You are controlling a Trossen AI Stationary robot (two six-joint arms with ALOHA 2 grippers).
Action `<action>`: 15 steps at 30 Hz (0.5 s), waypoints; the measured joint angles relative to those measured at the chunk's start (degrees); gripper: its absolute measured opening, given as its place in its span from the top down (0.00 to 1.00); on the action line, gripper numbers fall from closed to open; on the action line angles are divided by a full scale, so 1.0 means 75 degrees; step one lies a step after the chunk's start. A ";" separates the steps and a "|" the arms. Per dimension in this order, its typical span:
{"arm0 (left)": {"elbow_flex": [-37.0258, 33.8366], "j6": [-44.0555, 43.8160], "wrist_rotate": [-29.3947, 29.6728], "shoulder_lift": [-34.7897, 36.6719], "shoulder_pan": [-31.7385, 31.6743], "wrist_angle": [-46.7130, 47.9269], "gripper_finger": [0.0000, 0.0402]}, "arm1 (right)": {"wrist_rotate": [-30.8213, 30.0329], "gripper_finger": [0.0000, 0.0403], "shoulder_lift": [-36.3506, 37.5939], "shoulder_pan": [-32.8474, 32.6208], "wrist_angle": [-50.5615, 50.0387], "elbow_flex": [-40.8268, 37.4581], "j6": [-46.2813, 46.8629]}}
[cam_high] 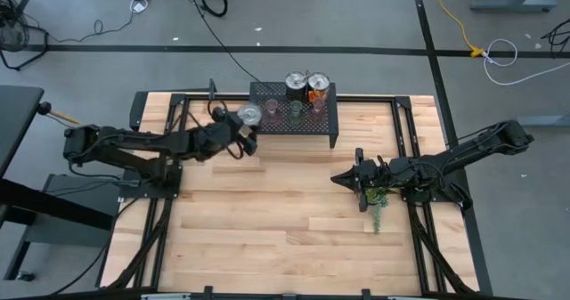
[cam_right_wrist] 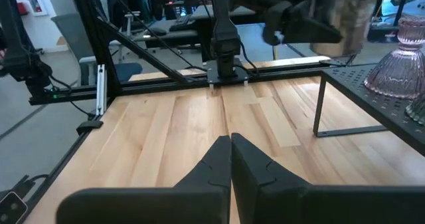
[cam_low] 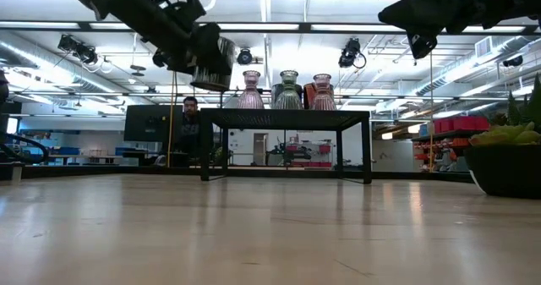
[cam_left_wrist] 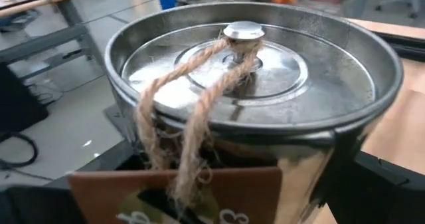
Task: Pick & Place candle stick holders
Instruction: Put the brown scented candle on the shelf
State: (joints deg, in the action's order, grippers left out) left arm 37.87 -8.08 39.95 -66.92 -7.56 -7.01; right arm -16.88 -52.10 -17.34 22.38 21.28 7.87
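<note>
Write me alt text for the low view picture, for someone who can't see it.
A small black mesh table on the wooden tabletop carries three candle stick holders in a row, two pinkish and one pale green between them. The left gripper holds a silvery tin in the air beside the table's left end.

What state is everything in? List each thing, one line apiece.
Left gripper: closed on the silvery tin, holding it in the air by the rack's left end.
Silvery tin: lid on, lifted.
Right gripper: shut, empty, above the table.
Candle stick holders: all three upright on the black rack.
Potted plant: on the table by the right arm.
</note>
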 joint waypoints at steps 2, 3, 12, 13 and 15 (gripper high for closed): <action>0.0000 -0.0005 -0.0097 0.0003 -0.0272 -0.0035 0.09 | -0.0003 0.98 0.0000 0.0000 0.0022 0.0000 0.0010; 0.0000 -0.0006 -0.0166 0.0003 -0.0409 -0.0037 0.09 | -0.0003 0.98 0.0000 0.0000 0.0033 0.0000 0.0007; 0.0000 0.0104 -0.1325 -0.0016 -0.1638 -0.0460 0.09 | -0.0015 0.98 0.0000 0.0000 0.0237 0.0000 -0.0371; 0.0000 0.0158 -0.1457 -0.0017 -0.1784 -0.0587 0.09 | -0.0015 0.98 0.0000 0.0000 0.0268 0.0000 -0.0437; 0.0000 0.0235 -0.1733 -0.0018 -0.2042 -0.0793 0.09 | -0.0017 0.98 0.0000 0.0000 0.0309 0.0000 -0.0538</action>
State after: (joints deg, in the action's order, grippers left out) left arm 37.87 -6.32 26.95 -67.05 -22.88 -12.96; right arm -17.02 -52.10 -17.34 24.70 21.28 3.84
